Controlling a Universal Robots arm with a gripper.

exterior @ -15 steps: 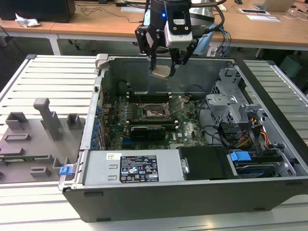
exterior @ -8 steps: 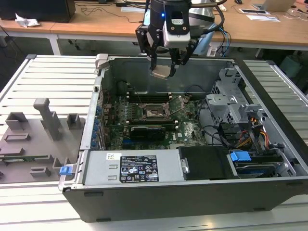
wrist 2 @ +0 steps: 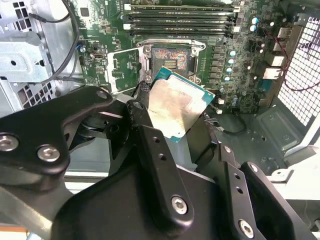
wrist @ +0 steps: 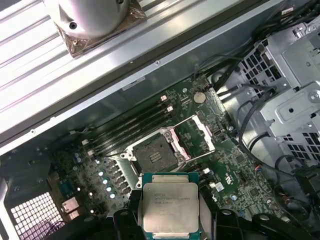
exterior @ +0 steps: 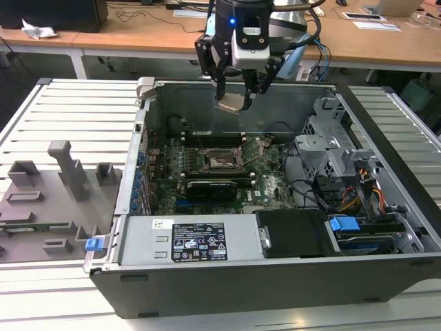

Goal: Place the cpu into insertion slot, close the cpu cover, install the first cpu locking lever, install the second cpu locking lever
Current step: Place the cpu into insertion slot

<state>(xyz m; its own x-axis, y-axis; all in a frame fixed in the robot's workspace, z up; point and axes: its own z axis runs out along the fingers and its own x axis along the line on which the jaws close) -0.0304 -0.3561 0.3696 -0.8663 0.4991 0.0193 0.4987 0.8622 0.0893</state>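
End effector (exterior: 234, 98) tight on the cpu (wrist: 170, 209), above the bare insertion slot (wrist: 156, 152), cpu cover (wrist: 193, 137) open beside it

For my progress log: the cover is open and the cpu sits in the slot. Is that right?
Not quite. The cover is open, but the cpu is not in the slot. The gripper holds it above the board, and the slot is empty, as the first wrist view shows.

Bright even light; glare on cpu (wrist 2: 175, 107).
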